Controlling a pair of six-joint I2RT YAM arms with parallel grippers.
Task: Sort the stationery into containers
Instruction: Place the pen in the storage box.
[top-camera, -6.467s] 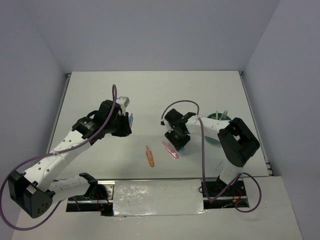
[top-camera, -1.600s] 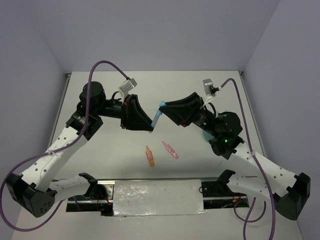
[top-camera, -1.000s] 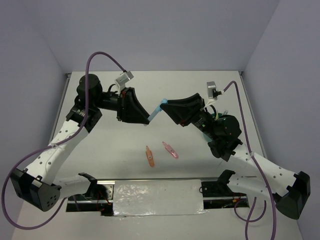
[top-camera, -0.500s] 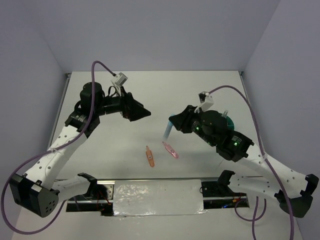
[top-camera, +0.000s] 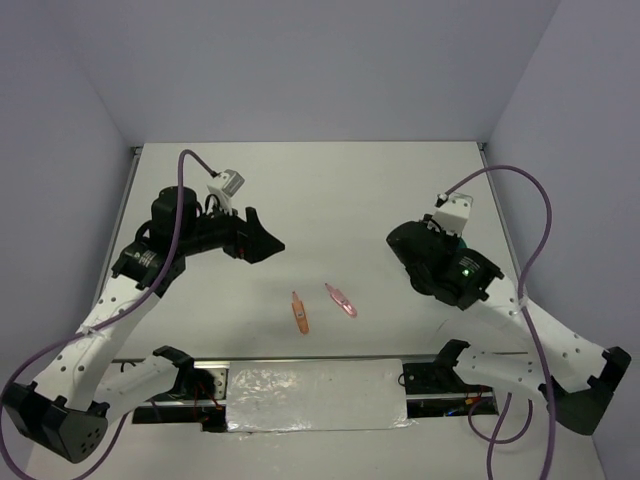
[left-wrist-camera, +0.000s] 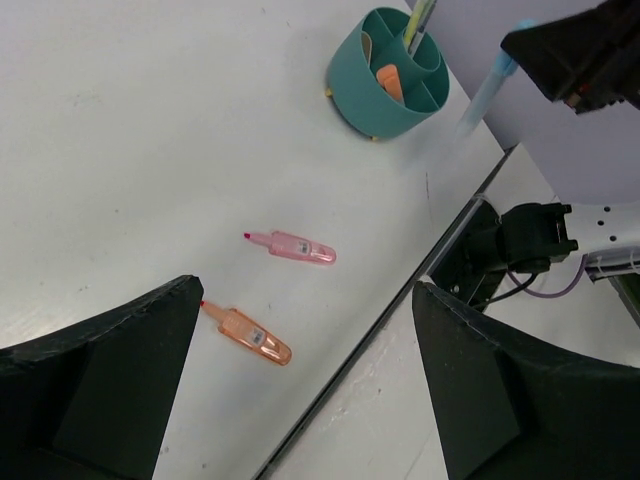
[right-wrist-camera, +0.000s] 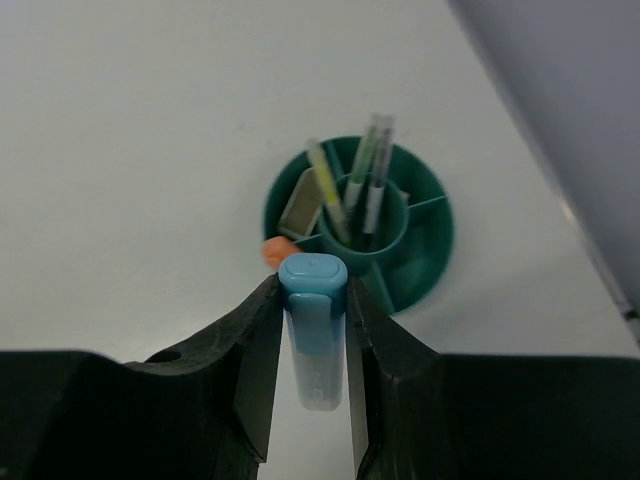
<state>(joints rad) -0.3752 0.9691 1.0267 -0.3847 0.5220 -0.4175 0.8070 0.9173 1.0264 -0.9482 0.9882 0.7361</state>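
Looking across the tabletop (top-camera: 330, 190), I judge the sorting well along but not finished. The left fingers (left-wrist-camera: 100, 380) stand spread wide with nothing between them, hanging over bare surface at about 9 o'clock. The right fingers (right-wrist-camera: 240, 370) are clamped on the light blue tube (right-wrist-camera: 313, 350).

The teal cup (right-wrist-camera: 425, 250) sits at about 3 o'clock, mostly hidden under the right arm when seen from above. It already holds several pens (right-wrist-camera: 365, 180) standing in its middle well. A yellow pen is among them, a grey piece lies in one outer compartment, and an orange piece (left-wrist-camera: 392, 80) lies in another. Three things are outside it, as far as I can see: the tube and two highlighters.

The tube is up in the air close beside the cup, not yet over a compartment by my reckoning. It is pinched at its darker cap end. From the left wrist it looks blurred, but its long axis runs steeply and tilted, with the pale free end slanting down towards the tabletop by the cup.

The pink highlighter (top-camera: 341, 300) and orange highlighter (top-camera: 300, 314) lie flat near 6 o'clock, close together but apart, well away from the cup. From above, the pink one runs about 10 to 4 with its nib at 10. The orange one runs about 11 to 5 with its nib at 11.
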